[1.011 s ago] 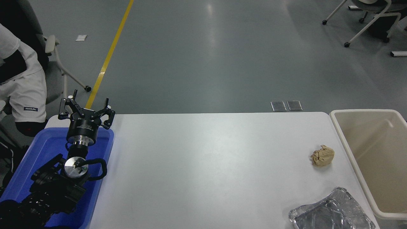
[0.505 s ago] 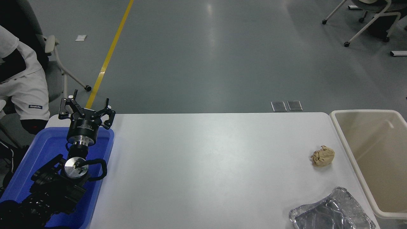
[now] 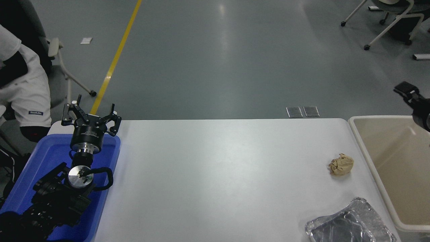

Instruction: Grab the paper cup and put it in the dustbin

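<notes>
At the right edge the right gripper (image 3: pixel 414 97) shows only as a dark fragment, cut off by the frame and hanging above the far rim of the dustbin (image 3: pixel 376 168); too little of it is in view to tell whether it is open or closed, or whether it holds anything; half a second ago it was not in the picture at all. The dustbin below it is a large rectangular cream-beige plastic bin with a thick rounded rim, standing against the right end of the white table (image 3: pixel 218 174); its right side and near end run out of the frame, and the part of its inside that shows is plain beige; the paper cup cannot be made out anywhere. On the table just left of the bin lies a crumpled tan paper ball (image 3: pixel 341 164), and nearer the camera a crinkled silver foil tray (image 3: pixel 349 223), its near part cut off by the bottom edge; both lie where they lay before. At the far left the left gripper (image 3: pixel 90 116) is parked over the blue plastic tray (image 3: pixel 37 168), fingers spread wide and holding nothing, unchanged; beyond it a person (image 3: pixel 23 87) in white sits at the upper left corner, partly out of frame.
</notes>
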Controlling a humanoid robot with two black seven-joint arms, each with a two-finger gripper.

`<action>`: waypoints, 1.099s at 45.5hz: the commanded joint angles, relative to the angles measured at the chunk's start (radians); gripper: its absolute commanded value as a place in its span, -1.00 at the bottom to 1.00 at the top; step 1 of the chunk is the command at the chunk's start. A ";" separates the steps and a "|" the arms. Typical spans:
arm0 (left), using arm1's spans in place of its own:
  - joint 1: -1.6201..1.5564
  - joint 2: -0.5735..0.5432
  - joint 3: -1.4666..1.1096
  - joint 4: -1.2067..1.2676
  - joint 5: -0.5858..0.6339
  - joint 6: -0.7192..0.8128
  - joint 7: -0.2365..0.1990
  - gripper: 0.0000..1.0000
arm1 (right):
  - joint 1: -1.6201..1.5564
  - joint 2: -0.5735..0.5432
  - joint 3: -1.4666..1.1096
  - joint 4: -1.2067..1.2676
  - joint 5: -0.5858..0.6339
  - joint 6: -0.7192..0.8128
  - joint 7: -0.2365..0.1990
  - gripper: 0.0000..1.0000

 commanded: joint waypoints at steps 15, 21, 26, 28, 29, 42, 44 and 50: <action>0.000 0.000 -0.001 0.000 0.000 0.000 0.000 0.98 | 0.441 0.141 -0.392 0.213 -0.011 0.587 -0.003 1.00; 0.000 0.003 0.001 0.000 0.000 0.000 0.000 0.98 | 0.533 0.239 -0.510 0.217 -0.009 0.668 -0.002 1.00; 0.000 0.003 0.001 0.000 0.000 0.000 0.000 0.98 | 0.565 0.356 -0.557 0.217 -0.009 0.728 -0.002 1.00; 0.000 0.000 0.001 0.000 0.000 0.000 0.000 0.98 | 0.568 0.390 -0.561 0.217 -0.009 0.769 -0.002 1.00; 0.000 0.003 0.001 0.001 0.000 0.000 0.000 0.98 | 0.571 0.405 -0.561 0.217 -0.009 0.797 -0.002 1.00; 0.000 0.000 -0.001 0.000 0.000 0.000 0.000 0.98 | 0.580 0.551 -0.565 0.214 -0.060 0.894 -0.002 1.00; 0.000 0.000 -0.001 0.000 0.000 0.000 0.000 0.98 | 0.577 0.559 -0.562 0.214 -0.060 0.894 -0.002 1.00; 0.000 0.000 -0.001 0.000 0.000 0.000 0.000 0.98 | 0.571 0.572 -0.561 0.216 -0.062 0.894 -0.002 1.00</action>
